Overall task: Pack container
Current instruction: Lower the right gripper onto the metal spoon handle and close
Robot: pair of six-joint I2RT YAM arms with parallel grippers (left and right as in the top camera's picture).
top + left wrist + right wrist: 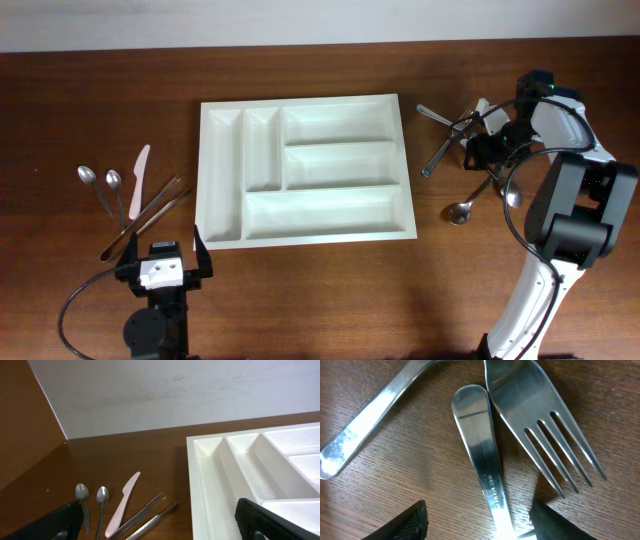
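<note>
Straddling steel handle (479,445) with right gripper (477,512), fingers spread, beside fork (520,395); holding left gripper (160,512) spread wide near container (199,485).

glossy white plastic tray (320,216), shiny metal fork (520,390), matt wood-grain table (395,475)

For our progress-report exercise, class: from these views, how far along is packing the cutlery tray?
Done: nothing; the large white plastic cutlery tray has all five compartments empty. In hand: the right gripper, fingers open, straddles a steel handle beside a steel fork; nothing gripped yet. Remaining: that right-hand pile, plus two small steel spoons, a pink plastic knife and metal tongs near the open left gripper.
</note>
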